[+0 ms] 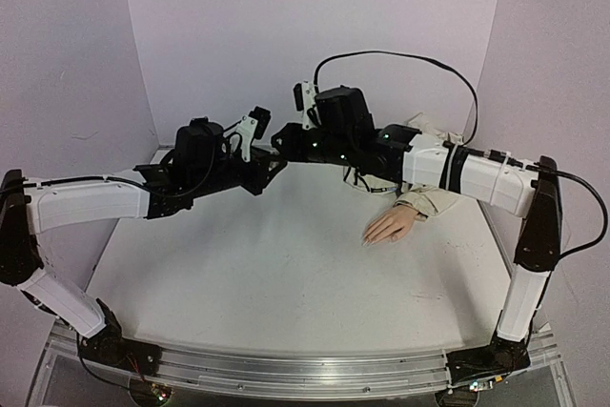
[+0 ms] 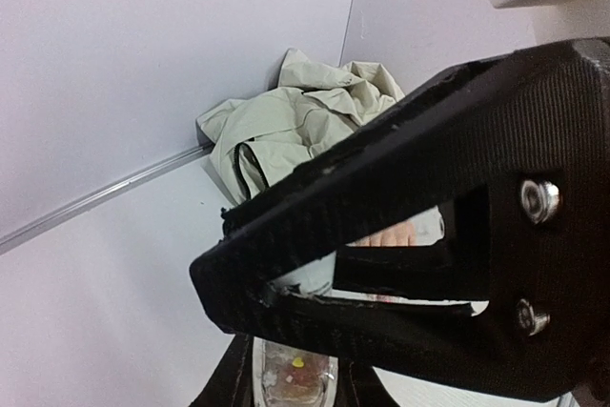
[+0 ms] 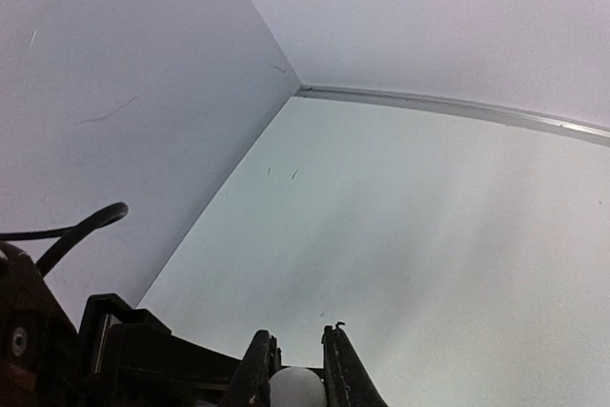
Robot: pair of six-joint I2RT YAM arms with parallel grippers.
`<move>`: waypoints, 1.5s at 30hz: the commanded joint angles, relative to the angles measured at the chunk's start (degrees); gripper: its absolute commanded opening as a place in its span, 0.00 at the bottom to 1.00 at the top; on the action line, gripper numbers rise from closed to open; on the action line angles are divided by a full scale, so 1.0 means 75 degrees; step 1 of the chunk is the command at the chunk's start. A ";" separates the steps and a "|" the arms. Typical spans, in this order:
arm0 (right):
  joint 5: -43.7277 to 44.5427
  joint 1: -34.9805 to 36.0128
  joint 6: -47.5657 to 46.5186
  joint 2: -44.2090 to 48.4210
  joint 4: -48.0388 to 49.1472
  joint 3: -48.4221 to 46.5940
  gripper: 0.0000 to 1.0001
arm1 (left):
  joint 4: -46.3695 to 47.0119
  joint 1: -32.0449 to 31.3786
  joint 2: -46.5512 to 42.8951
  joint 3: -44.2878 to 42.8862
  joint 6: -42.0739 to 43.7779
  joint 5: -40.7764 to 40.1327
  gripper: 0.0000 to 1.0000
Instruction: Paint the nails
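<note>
The mannequin hand lies palm down at the right on the white table, with a beige jacket sleeve behind it. Its nails are too small to make out. Both grippers meet above the table's back middle. My left gripper is shut on a small clear-whitish bottle, which stands between its fingers. My right gripper is shut on a round white cap, right over the bottle. In the left wrist view the right gripper's black body blocks most of the scene. Pale mannequin fingers show through its gap.
The crumpled beige jacket lies in the back right corner against the purple walls. The walls close in the table at the back and on both sides. A black cable loops above the right arm.
</note>
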State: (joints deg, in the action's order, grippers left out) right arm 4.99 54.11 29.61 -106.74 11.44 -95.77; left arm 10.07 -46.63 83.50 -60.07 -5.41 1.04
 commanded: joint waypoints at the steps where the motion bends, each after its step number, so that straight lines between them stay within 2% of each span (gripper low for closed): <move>1: -0.0067 0.0002 -0.0252 0.0198 -0.0413 -0.0325 0.11 | 0.0440 0.0452 0.0041 -0.0424 -0.0089 -0.1147 0.00; 4: -0.2161 -0.0524 -0.0527 0.0186 -0.0063 -0.0340 0.34 | 0.0385 0.0453 -0.0167 -0.0029 -0.0210 -0.0355 0.00; 7: -0.4077 -0.1157 -0.0629 0.0222 0.0200 -0.0278 0.50 | 0.0180 0.0473 -0.0449 0.0322 -0.0359 0.0555 0.00; 11: -0.6740 -0.1667 -0.1234 0.0288 0.0523 -0.0139 0.77 | 0.0039 0.0565 -0.0858 0.0596 -0.0546 0.2321 0.00; 13: -0.7826 -0.1741 -0.1552 0.0260 0.0525 -0.0141 0.86 | 0.0030 0.0619 -0.1007 0.0615 -0.0583 0.3285 0.00; 15: -0.8395 -0.1764 -0.1656 0.0190 0.0525 -0.0193 0.89 | 0.0032 0.0637 -0.1101 0.0576 -0.0617 0.4151 0.00; 18: -0.9111 -0.1772 -0.1660 0.0019 0.0525 -0.0321 0.89 | 0.0033 0.0651 -0.1127 0.0458 -0.0709 0.5051 0.00; 21: -0.9687 -0.1771 -0.1643 -0.0063 0.0595 -0.0350 0.83 | 0.0029 0.0651 -0.1022 0.0292 -0.0797 0.5708 0.00; 25: -1.0073 -0.1756 -0.1627 -0.0090 0.0777 -0.0258 0.68 | 0.0032 0.0651 -0.0845 0.0133 -0.0924 0.6056 0.00; 30: -1.0218 -0.1730 -0.1645 -0.0077 0.0795 -0.0076 0.58 | 0.0029 0.0651 -0.0763 0.0004 -0.0937 0.6150 0.00; 40: -1.0287 -0.1730 -0.1674 -0.0038 0.0806 0.0112 0.32 | 0.0042 0.0656 -0.0751 -0.0064 -0.0839 0.6164 0.00; 45: -1.0298 -0.1718 -0.1665 -0.0052 0.0806 0.0109 0.31 | 0.0041 0.0663 -0.0714 -0.0099 -0.0805 0.6146 0.00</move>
State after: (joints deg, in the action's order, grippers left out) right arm -69.71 41.08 17.58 -106.94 15.03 -94.83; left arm 7.94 -41.93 78.15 -57.39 -11.99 45.98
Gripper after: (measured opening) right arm 0.307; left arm 0.211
